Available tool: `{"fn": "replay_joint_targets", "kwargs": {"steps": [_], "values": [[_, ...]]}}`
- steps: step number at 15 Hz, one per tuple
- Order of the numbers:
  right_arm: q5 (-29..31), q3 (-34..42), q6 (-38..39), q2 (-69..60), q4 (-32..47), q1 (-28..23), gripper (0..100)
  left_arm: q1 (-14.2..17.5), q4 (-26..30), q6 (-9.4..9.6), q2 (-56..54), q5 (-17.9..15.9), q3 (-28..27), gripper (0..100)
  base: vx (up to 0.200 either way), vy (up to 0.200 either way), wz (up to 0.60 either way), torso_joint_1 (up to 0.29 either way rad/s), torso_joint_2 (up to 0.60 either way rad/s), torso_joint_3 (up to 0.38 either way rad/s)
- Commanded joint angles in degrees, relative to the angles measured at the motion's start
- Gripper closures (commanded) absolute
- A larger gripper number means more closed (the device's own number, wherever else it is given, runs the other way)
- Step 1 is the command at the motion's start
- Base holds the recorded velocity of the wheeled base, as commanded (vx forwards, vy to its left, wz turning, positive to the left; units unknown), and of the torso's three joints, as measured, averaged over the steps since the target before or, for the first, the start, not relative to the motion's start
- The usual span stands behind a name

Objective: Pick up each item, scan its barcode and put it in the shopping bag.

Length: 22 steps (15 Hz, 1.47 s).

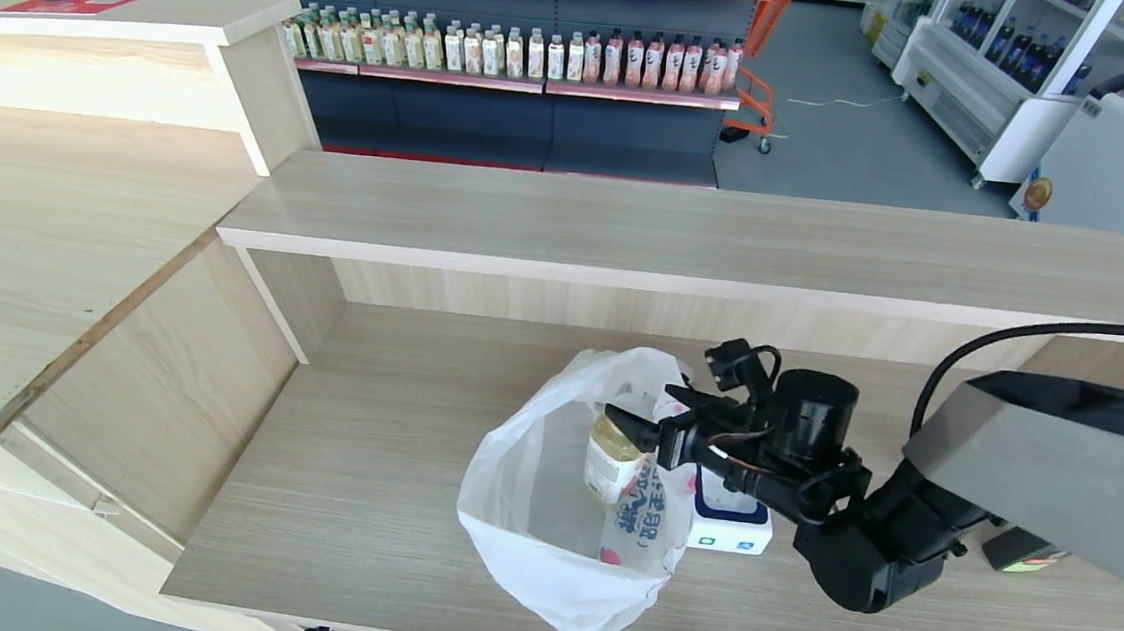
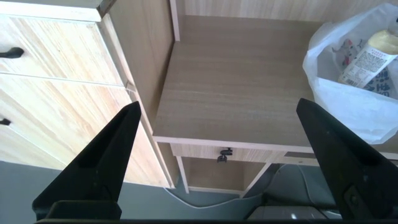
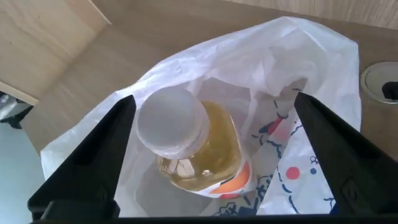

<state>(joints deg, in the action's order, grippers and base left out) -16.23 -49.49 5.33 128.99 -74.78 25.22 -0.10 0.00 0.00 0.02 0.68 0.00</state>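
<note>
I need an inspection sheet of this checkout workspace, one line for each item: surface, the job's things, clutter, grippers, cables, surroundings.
Surface: wooden counter with a raised ledge behind.
Job's things: white shopping bag stands open on the counter; a bottle of yellow drink is inside it; a white and blue box, likely the scanner, stands beside the bag.
Clutter: small dark object at the robot's right, partly hidden.
Grippers: right gripper open over the bag's mouth, above the bottle; left gripper open, off the counter's near edge.
Cables: black cable arcs over the right arm.
Surroundings: shelves of bottles, orange cart, coolers.
</note>
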Motion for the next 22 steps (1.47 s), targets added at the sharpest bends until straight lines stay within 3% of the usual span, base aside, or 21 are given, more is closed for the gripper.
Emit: {"fn": "replay_joint_targets", "kwargs": {"steps": [1, 2, 4, 7, 9, 11, 18, 22], "values": [[0.1, 10.4, 2.2, -18.7, 9.4, -4.7, 0, 0.0, 0.0, 0.0, 0.0, 0.0, 0.0, 0, 0.0, 0.0, 0.0, 0.0, 0.0, 0.0], [0.1, 13.3, 2.1, -22.6, 11.3, -6.1, 0, 0.0, 0.0, 0.0, 0.0, 0.0, 0.0, 0, 0.0, 0.0, 0.0, 0.0, 0.0, 0.0], [1.5, 26.9, 0.7, -43.4, 23.9, -13.6, 0, 0.0, 0.0, 0.0, 0.0, 0.0, 0.0, 0, 0.0, 0.0, 0.0, 0.0, 0.0, 0.0], [10.0, 33.8, 1.4, -65.9, 39.3, -17.9, 0, 0.0, 0.0, 0.0, 0.0, 0.0, 0.0, 0, 0.0, 0.0, 0.0, 0.0, 0.0, 0.0], [15.4, 41.9, 1.9, -78.3, 42.3, -18.5, 0, 0.0, 0.0, 0.0, 0.0, 0.0, 0.0, 0, 0.0, 0.0, 0.0, 0.0, 0.0, 0.0], [15.7, 49.3, 1.5, -89.2, 43.5, -18.6, 0, 0.0, 0.0, 0.0, 0.0, 0.0, 0.0, 0, 0.0, 0.0, 0.0, 0.0, 0.0, 0.0], [19.0, 49.5, -3.3, -124.0, 75.5, -18.9, 0, 0.0, 0.0, 0.0, 0.0, 0.0, 0.0, 0, 0.0, 0.0, 0.0, 0.0, 0.0, 0.0], [19.1, 49.5, -3.2, -123.5, 74.6, -19.1, 0, 0.0, 0.0, -0.09, 0.0, 0.0, 0.0, 0, 0.0, 0.0, 0.0, 0.0, 0.0, 0.0]]}}
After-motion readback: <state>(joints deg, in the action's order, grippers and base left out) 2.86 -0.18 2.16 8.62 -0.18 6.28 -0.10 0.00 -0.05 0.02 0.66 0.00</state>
